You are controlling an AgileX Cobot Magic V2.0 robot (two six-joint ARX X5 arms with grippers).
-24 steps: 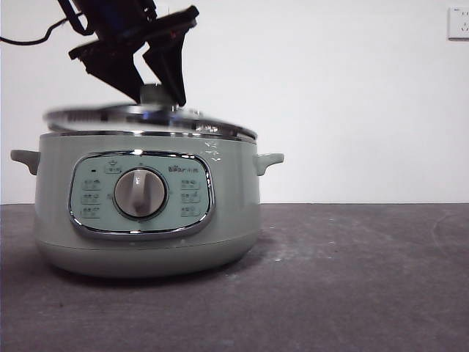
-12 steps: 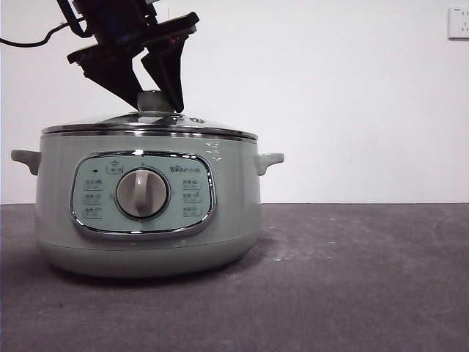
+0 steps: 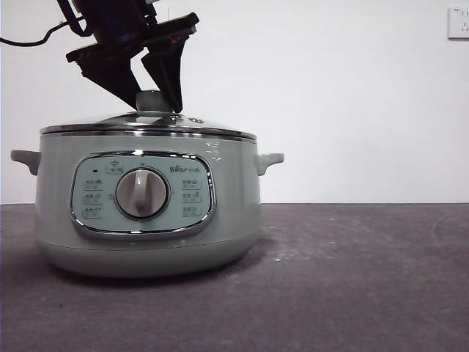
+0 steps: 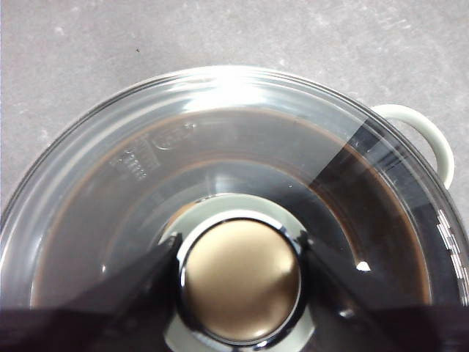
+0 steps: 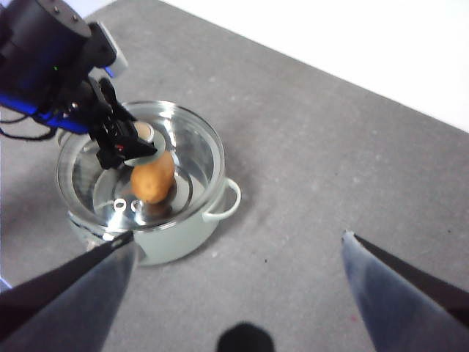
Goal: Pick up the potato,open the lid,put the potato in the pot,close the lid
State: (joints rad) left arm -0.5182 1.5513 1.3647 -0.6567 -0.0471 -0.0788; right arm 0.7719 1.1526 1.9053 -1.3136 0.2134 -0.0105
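The pot (image 3: 146, 213) stands on the counter (image 3: 352, 279), toward its left in the front view. The lid (image 3: 146, 126) sits level on the pot's rim. The potato (image 5: 152, 177) lies inside the pot, under the lid, near the middle. The left gripper (image 3: 155, 99) is above the pot, its jaws on either side of the lid's knob (image 4: 240, 280). The right gripper (image 5: 238, 253) hangs spread wide, high over the counter, well apart from the pot.
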